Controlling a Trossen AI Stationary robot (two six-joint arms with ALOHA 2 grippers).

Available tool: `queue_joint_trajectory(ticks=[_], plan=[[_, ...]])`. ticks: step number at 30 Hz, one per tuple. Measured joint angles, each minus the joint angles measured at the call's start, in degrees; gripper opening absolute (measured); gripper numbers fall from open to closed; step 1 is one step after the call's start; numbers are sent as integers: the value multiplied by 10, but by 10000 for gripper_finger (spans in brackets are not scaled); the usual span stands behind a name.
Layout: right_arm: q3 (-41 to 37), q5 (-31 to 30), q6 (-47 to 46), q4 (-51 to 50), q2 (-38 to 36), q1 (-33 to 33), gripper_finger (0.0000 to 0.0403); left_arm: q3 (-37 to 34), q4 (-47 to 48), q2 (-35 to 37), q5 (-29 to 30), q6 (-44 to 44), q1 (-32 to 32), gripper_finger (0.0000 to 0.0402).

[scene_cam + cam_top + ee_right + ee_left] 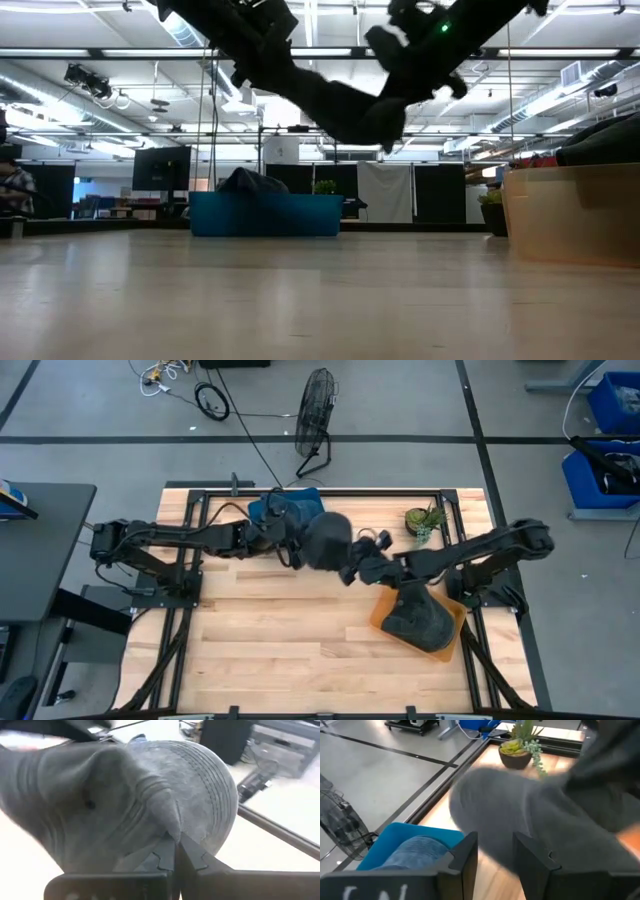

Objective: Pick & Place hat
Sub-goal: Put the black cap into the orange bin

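A dark grey hat (325, 538) hangs in the air above the table's far middle, and the low view shows the hat (350, 110) well clear of the wood. My right gripper (348, 570) is at its right near side and is shut on it. My left gripper (292, 550) stands at the hat's left side. In its wrist view the left gripper (494, 837) is open, with the grey hat (520, 805) just beyond its fingers. My right gripper (176, 840) pinches a raised fold of the hat's fabric (167, 817) between its two fingers, right at their tips. The hat is lifted clear of the table and bulges out beyond the fingers. My left gripper: I cannot tell whether its fingers touch the hat.
A blue bin (300, 497) with a bluish cloth item inside sits at the far edge behind the left gripper. An orange bin (455, 610) holding another dark hat sits at the right. A small potted plant (424, 520) stands far right. Bare wood lies across the near half.
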State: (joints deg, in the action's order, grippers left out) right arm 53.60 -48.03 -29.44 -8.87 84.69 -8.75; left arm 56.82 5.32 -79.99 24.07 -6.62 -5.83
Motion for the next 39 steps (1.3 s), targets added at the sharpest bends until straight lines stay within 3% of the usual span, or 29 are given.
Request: queue_joint_trajectory(ticks=[4, 9, 13, 20, 27, 32, 39], plan=[[2, -8, -55, -91, -80, -2, 3, 0, 0, 0, -1, -4, -5, 127], [58, 28, -188, -290, -163, -9, 2, 0, -2, 0, -1, 2, -5, 125], [123, 114, -282, -427, -189, -17, 2, 0, -3, 0, -1, 18, -5, 124], [199, 332, -514, -579, -185, -19, 2, 0, -3, 0, -1, 20, -8, 124], [213, 406, -682, -796, -185, -21, 2, 0, 4, 0, -2, 25, -27, 124], [226, 456, -741, -789, -189, -41, 2, 0, 6, 0, -2, 46, -47, 124], [273, 455, -830, -810, -193, -81, 2, -6, 4, 0, -2, 43, -74, 124]])
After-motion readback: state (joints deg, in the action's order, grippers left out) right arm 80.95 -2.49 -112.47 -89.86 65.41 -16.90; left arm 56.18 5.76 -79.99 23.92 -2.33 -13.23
